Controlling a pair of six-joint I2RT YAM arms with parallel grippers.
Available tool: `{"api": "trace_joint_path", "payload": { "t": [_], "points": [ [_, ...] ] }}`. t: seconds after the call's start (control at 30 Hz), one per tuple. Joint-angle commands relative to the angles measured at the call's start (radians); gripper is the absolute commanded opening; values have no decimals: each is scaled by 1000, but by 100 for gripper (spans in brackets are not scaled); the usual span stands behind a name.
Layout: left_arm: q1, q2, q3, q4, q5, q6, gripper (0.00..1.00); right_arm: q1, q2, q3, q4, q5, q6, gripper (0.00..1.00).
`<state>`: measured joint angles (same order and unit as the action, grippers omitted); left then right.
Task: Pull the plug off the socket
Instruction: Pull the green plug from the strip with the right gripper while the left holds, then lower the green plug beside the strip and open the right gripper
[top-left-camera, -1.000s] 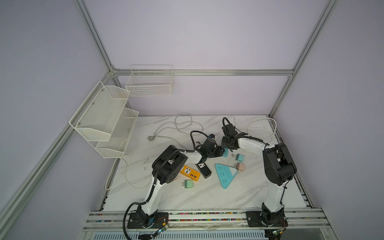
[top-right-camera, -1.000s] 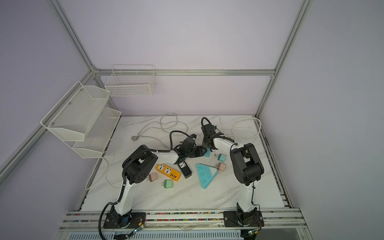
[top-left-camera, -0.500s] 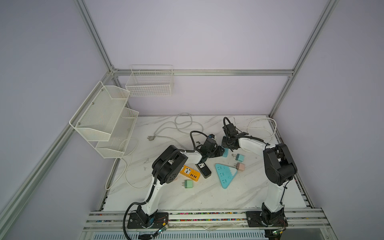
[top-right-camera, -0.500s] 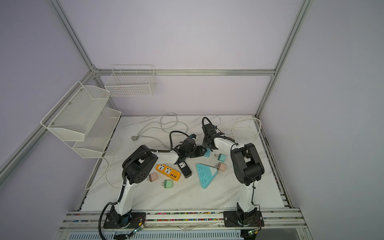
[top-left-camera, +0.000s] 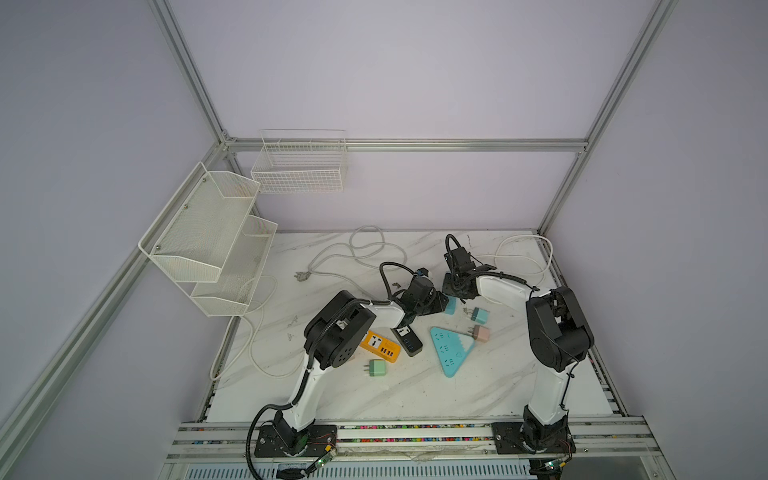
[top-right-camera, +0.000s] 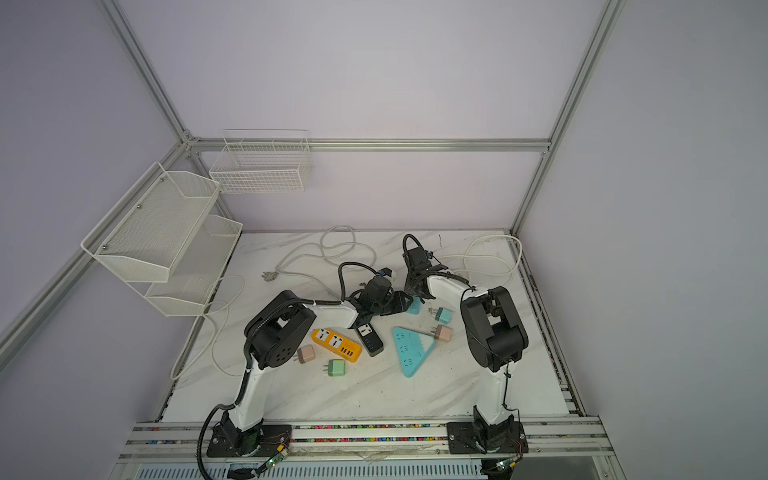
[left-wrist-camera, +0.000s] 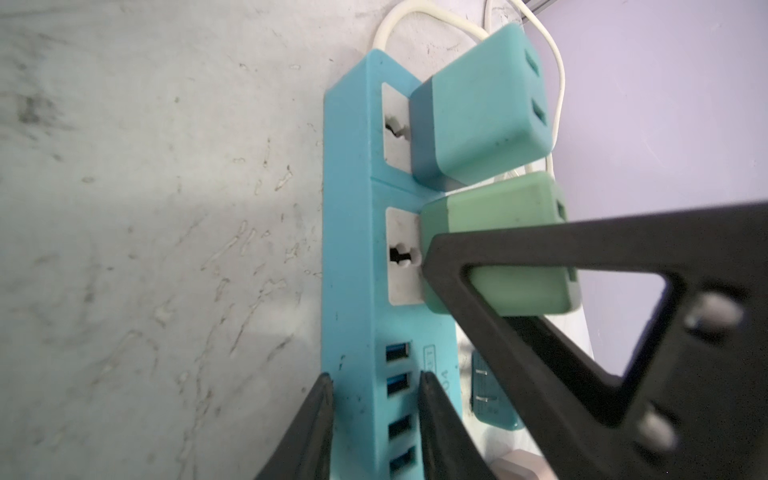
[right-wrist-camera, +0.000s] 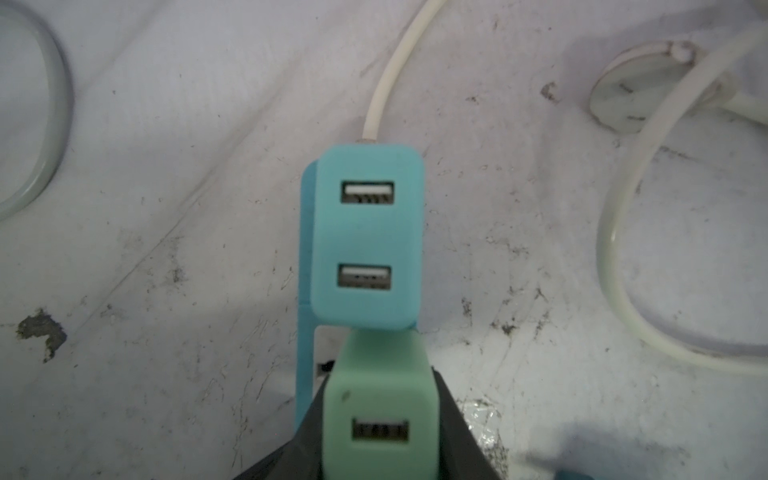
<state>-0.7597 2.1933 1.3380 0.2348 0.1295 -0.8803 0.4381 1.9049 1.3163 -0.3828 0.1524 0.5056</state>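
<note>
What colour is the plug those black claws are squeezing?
Pale green; the plug shows best in the right wrist view.

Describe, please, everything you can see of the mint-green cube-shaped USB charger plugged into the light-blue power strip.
The mint-green cube-shaped USB charger looks like matte plastic, with a darker band at its base and two USB ports showing on its outer face. It sits in the light-blue power strip, in the socket nearer the strip's USB ports, base against the white socket face, no prongs showing. The right gripper is shut on its sides. A teal cube-shaped charger stands close beside it.
</note>
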Motion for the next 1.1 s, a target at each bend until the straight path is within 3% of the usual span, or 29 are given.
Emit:
{"api": "trace_joint_path", "payload": {
  "t": [0.0,0.17,0.37,0.6,0.8,1.0,1.07],
  "points": [
    [-13,46,-51,-235,-46,-1,33,20,-34,45,9,19,14,14],
    [-18,53,-48,-230,-37,-12,32,13,-37,57,-24,60,7,13],
    [-20,48,-60,-227,-43,-26,30,23,-11,89,-12,-2,3,11],
    [-19,43,-60,-192,7,-32,30,-12,-137,48,-25,2,-13,11],
    [-18,7,-40,-182,47,-31,31,-125,-265,-53,30,-159,-46,11],
    [-21,-55,-14,-176,79,-18,35,-281,-389,-243,218,-427,-42,13],
    [-21,-84,-20,-188,60,-16,36,-307,-400,-296,266,-455,-33,13]
  ]
}}
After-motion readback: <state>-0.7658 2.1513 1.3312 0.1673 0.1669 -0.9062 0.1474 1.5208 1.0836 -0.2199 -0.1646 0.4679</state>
